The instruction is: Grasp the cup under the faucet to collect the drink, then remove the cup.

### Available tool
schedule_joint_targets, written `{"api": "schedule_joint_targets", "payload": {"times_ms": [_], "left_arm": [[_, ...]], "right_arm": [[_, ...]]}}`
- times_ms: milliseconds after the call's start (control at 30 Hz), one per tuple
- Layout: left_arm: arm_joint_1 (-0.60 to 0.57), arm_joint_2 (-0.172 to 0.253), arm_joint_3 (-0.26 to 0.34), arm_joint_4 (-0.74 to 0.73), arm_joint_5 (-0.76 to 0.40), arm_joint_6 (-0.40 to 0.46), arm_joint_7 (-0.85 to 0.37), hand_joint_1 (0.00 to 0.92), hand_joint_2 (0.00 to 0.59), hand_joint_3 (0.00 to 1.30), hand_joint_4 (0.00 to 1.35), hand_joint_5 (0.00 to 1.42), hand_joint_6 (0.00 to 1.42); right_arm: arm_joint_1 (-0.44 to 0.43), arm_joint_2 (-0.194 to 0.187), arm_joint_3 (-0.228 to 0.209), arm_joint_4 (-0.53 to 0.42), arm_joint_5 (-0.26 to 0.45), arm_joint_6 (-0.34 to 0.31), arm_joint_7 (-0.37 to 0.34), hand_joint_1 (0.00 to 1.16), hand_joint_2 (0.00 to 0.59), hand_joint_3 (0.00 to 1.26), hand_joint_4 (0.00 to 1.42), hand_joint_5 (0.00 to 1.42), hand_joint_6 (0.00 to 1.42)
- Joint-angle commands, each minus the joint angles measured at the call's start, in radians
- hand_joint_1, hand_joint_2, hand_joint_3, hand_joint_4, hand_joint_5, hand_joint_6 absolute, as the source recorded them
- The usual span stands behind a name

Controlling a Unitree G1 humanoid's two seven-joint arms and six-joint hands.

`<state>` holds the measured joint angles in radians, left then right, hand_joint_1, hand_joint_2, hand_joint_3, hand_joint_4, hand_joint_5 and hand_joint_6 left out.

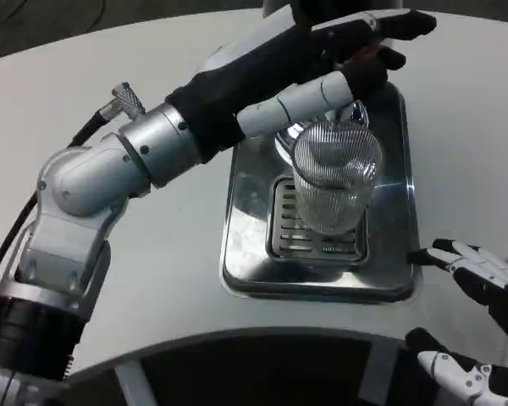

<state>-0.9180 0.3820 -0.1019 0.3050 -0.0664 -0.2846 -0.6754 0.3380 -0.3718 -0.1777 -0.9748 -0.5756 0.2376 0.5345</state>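
Note:
A clear ribbed cup (334,182) stands upright on the slotted grate (309,241) of a steel drip tray (245,254). My left hand (322,55) reaches across above the cup, its fingers stretched out onto the dark dispenser (339,10) at the tray's far end. One white finger (300,106) lies just over the cup's rim. The faucet itself is hidden under that hand. My right hand (478,326) waits at the lower right, beside the tray's front right corner, fingers apart and holding nothing, well clear of the cup.
The white round table (110,51) spreads around the tray, with its front edge (237,338) close to me. A black cable (8,245) runs along my left forearm (144,156).

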Motion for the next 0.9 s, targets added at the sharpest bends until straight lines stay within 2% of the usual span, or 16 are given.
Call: {"api": "schedule_joint_targets", "payload": {"times_ms": [33,267,767,867,900], "left_arm": [[0.005,0.014,-0.032,0.051,0.036,-0.025,-0.043,0.000,0.094,0.18,0.08,0.17,0.13],[0.001,0.020,-0.049,0.080,0.050,-0.081,-0.052,0.000,0.071,0.24,0.07,0.14,0.07],[-0.015,0.024,-0.083,0.100,0.103,-0.149,-0.047,0.000,0.077,0.23,0.06,0.11,0.06],[-0.016,0.023,-0.083,0.101,0.110,-0.153,-0.043,0.000,0.078,0.23,0.06,0.11,0.06],[-0.016,0.023,-0.083,0.102,0.111,-0.154,-0.042,0.000,0.078,0.23,0.06,0.11,0.06]], "right_arm": [[-0.003,-0.003,0.000,0.021,0.031,0.038,0.008,0.49,0.420,0.16,0.05,0.03,0.00],[-0.013,-0.008,-0.003,0.032,0.055,0.060,-0.003,0.49,0.415,0.17,0.05,0.03,0.00],[-0.009,0.000,-0.010,0.030,0.066,0.056,-0.040,0.48,0.411,0.16,0.05,0.03,0.00],[-0.017,0.022,-0.027,0.056,0.117,0.041,-0.070,0.47,0.399,0.14,0.05,0.03,0.00],[-0.019,0.026,-0.031,0.064,0.131,0.035,-0.080,0.47,0.373,0.11,0.03,0.03,0.00]]}}
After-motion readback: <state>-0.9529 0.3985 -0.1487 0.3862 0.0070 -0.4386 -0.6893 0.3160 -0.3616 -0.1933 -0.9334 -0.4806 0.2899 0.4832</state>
